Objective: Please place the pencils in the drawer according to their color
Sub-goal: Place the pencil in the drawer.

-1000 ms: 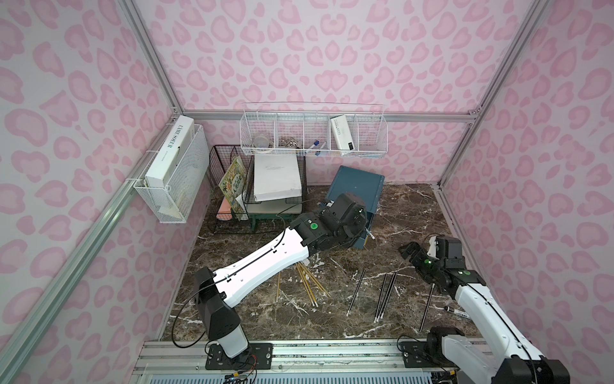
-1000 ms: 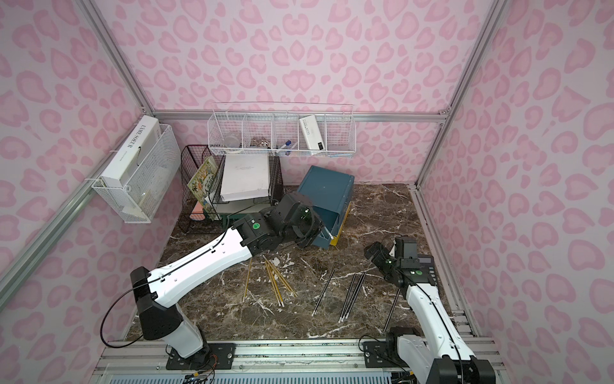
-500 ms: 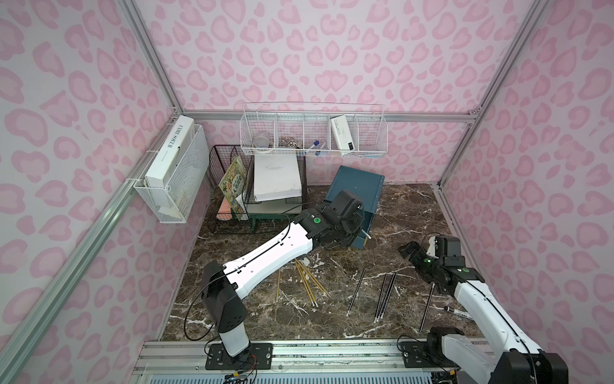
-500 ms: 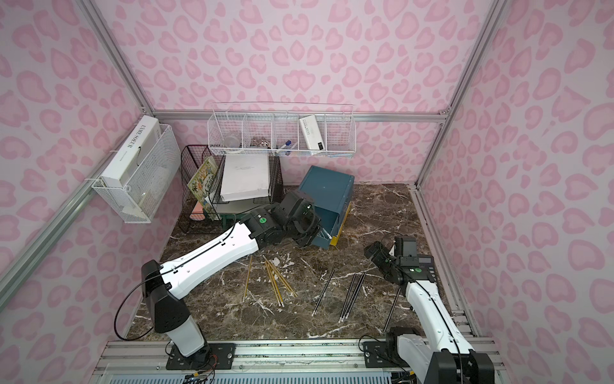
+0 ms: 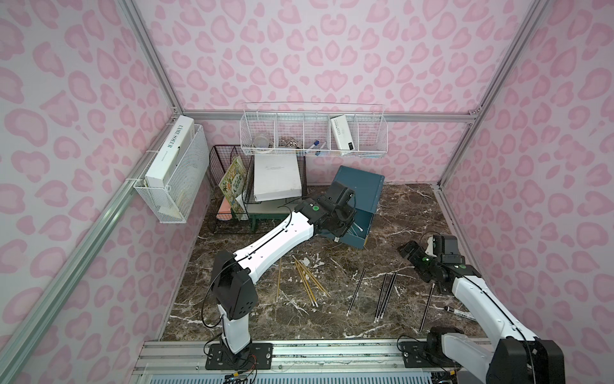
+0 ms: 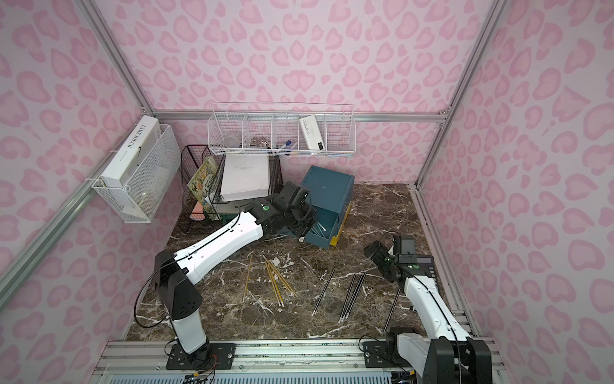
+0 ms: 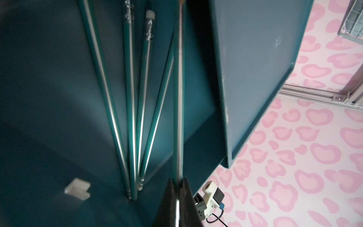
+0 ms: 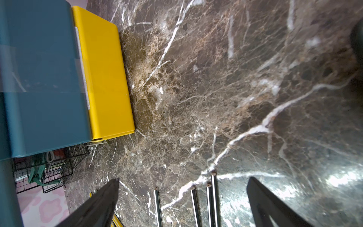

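Note:
The drawer (image 5: 360, 181) (image 6: 327, 188) is a dark-teal cabinet at the back, with one teal drawer (image 5: 358, 229) pulled out and a yellow one (image 8: 104, 68) at the bottom. My left gripper (image 5: 344, 229) (image 7: 177, 184) is over the open drawer, shut on a teal-green pencil (image 7: 178, 98). Several teal-green pencils (image 7: 131, 98) lie inside it. Yellow pencils (image 5: 307, 282) (image 6: 275, 282) and black pencils (image 5: 385, 292) (image 8: 213, 196) lie on the marble. My right gripper (image 5: 407, 249) (image 8: 184, 179) hangs open above the black pencils' far ends, holding nothing.
A black wire rack (image 5: 229, 173) with books and a white box (image 5: 277, 173) stands left of the cabinet. White wire baskets hang on the back wall (image 5: 314, 136) and left wall (image 5: 172, 179). A marker pen (image 5: 460, 312) lies by my right arm.
My left arm's elbow has swung right and its wrist has edged toward the cabinet, still gripping the pencil. The right arm's elbow has shifted a little, while its gripper has stayed almost in place.

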Available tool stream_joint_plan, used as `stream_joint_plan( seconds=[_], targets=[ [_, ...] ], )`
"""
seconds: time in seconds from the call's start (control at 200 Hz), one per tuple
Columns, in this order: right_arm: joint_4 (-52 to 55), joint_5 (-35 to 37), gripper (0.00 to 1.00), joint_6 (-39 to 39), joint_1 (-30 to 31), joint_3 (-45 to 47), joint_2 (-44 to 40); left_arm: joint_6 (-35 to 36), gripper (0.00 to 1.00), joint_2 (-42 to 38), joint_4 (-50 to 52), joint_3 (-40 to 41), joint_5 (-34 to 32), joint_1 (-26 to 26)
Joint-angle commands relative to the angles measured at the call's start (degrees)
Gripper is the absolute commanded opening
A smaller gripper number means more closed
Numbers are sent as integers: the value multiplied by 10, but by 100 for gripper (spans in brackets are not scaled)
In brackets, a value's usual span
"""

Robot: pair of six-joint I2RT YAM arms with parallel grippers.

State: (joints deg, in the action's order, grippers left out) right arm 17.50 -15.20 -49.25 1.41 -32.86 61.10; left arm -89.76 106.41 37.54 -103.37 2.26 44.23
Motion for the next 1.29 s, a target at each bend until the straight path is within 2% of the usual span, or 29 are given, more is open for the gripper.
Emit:
stream_joint_plan(
  seconds=[0.0, 0.125, 0.17, 0.225, 0.275, 0.34, 0.41, 0.725, 1.03, 1.175, 1.29],
  targets=[
    [-12, 5, 100, 1, 0, -5, 2, 29, 0, 10, 13, -14, 12, -5],
    [-11, 5, 100, 3, 0, -5, 2, 48, 0, 23, 15, -29, 23, -12],
    [-11, 6, 100, 4, 0, -6, 2, 56, 12, 27, 17, -37, 26, -12],
    [-10, 5, 100, 5, 0, -6, 1, 66, 37, 31, 17, -47, 30, -12],
    [-9, 5, 100, 5, 0, -7, 2, 75, 53, 34, 26, -58, 31, -12],
    [-10, 4, 100, 3, 0, -6, 1, 87, 69, 34, 36, -71, 32, -12],
    [-11, 3, 100, 2, 0, -6, 0, 100, 78, 30, 41, -78, 29, -12],
    [-9, 3, 100, 2, 0, -7, -4, 185, 88, 19, 70, -129, 27, -11],
    [-7, 7, 100, 4, 1, -8, -3, 213, 89, 16, 64, -122, 23, -8],
    [-8, 6, 100, 8, 0, -5, 0, 296, 89, -9, 66, -123, 27, -2],
    [-9, 4, 100, 11, 0, 2, -1, 383, 89, -65, 50, -57, 20, 10]
  ],
)
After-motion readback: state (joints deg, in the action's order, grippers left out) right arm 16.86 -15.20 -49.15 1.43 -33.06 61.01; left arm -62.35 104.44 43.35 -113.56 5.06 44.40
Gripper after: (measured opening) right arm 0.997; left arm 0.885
